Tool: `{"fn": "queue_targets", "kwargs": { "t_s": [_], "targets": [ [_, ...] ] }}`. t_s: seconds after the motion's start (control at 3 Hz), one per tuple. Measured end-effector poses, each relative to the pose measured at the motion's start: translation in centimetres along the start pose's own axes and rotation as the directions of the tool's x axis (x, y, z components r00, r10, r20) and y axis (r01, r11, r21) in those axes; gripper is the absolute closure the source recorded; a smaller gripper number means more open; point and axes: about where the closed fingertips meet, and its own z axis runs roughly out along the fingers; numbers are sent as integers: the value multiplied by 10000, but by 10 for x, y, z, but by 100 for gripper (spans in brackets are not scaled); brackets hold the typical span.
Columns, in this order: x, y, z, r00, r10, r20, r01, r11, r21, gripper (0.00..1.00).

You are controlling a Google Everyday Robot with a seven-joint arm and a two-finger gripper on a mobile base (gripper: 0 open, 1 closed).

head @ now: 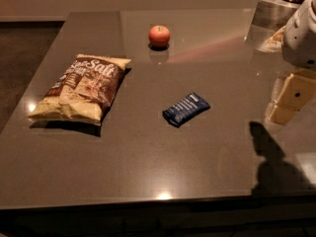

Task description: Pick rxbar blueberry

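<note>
Camera view: rxbar blueberry lies flat and angled near mid-countertop, well apart from the chip bag at left and the apple behind. Gripper hangs at right edge, clear of the bar; its fingers are apart.

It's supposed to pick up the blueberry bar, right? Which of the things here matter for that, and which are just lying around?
For the job:
- bar, lying flat in the middle
- gripper, at the right edge, apart from the bar

Just lying about:
- chip bag, on the left
- apple, at the far side
- metal container, far right corner
</note>
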Motion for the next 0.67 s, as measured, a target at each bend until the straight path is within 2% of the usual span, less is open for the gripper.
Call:
{"fn": "queue_targets", "kwargs": {
  "t_s": [0.67],
  "targets": [
    [-4, -2, 0, 9999, -13, 146, 15, 10000, -76, 0]
  ]
}}
